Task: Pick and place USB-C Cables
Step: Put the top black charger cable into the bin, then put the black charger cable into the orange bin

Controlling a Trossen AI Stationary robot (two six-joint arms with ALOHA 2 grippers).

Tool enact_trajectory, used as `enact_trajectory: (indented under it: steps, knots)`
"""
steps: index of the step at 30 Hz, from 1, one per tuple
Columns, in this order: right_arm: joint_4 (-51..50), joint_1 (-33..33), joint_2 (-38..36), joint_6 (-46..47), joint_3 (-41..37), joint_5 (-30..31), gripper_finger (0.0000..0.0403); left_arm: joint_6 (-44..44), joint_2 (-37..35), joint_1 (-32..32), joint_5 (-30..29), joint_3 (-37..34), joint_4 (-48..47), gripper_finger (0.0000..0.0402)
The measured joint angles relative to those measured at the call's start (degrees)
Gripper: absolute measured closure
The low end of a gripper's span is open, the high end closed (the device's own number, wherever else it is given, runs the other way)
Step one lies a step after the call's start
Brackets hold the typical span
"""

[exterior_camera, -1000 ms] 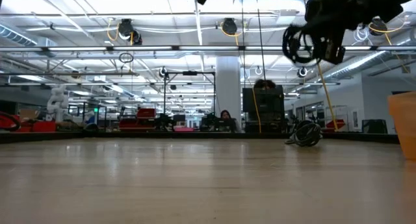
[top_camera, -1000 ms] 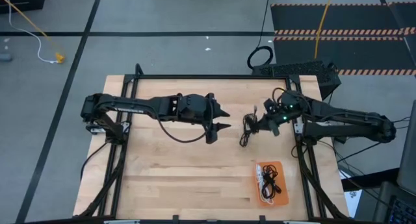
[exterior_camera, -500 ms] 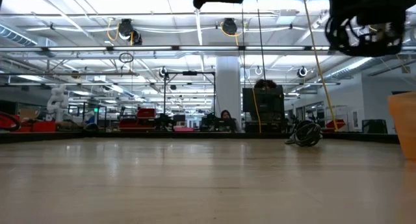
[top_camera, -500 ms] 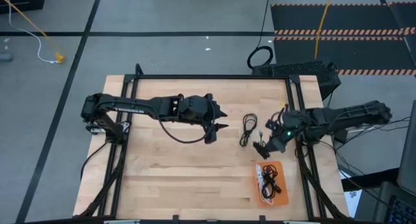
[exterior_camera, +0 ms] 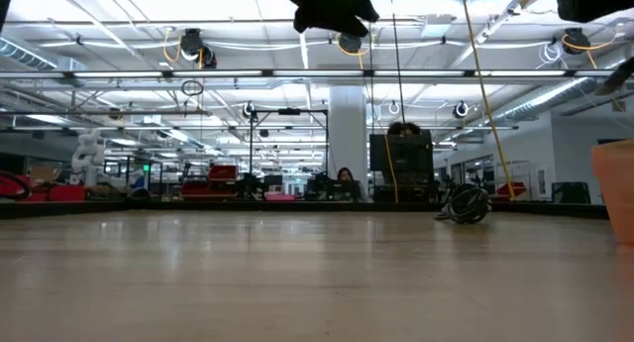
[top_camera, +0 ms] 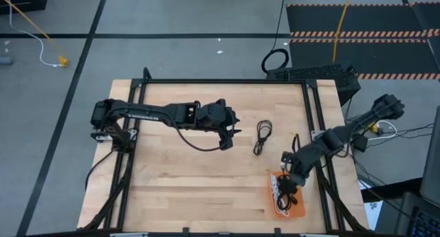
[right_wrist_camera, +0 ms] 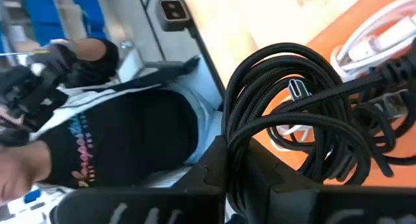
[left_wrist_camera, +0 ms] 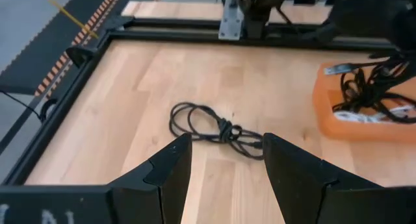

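**Right arm over the tray with a cable, one more lying on the worktop**

Over the middle of the pale wooden worktop (top_camera: pixel 172 175) the left tool (top_camera: pixel 227 132) hovers with its dark fingers about half open and empty, pointed toward the loose black coiled USB-C cable (top_camera: pixel 262 137) lying flat just to its right. Farther right, at the near edge, sits the shallow orange plastic tray (top_camera: pixel 297 211), which already holds a white cable bundle (right_wrist_camera: pixel 374 36) and some black ones. The right tool (top_camera: pixel 287 174) hangs just above that tray, clamped on a black braided coiled cable (right_wrist_camera: pixel 292 113). I'd say the placing step is in hand: next the right tool needs to lower and release over the tray, while the left tool goes for the cable on the worktop.
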Motion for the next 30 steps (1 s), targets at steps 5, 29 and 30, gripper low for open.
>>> enact_trajectory:
  steps: [5, 29, 30]
  knots:
    - [3.64, 2.80, 4.96, 2.14, -0.04, 0.47, 0.0368, -0.79, 1.87, 0.15, -0.04, 0.00, -0.66, 0.0208]
    - [14.94, -0.20, 1.44, -8.09, -0.04, 10.24, 0.0209, -5.25, 11.41, 0.57, 0.00, 0.07, 8.93, 0.0208]
    - [14.51, -1.10, 1.22, -9.04, -0.04, 10.37, 0.0209, -6.15, 12.73, 0.87, 0.89, 0.07, 9.58, 0.0208]
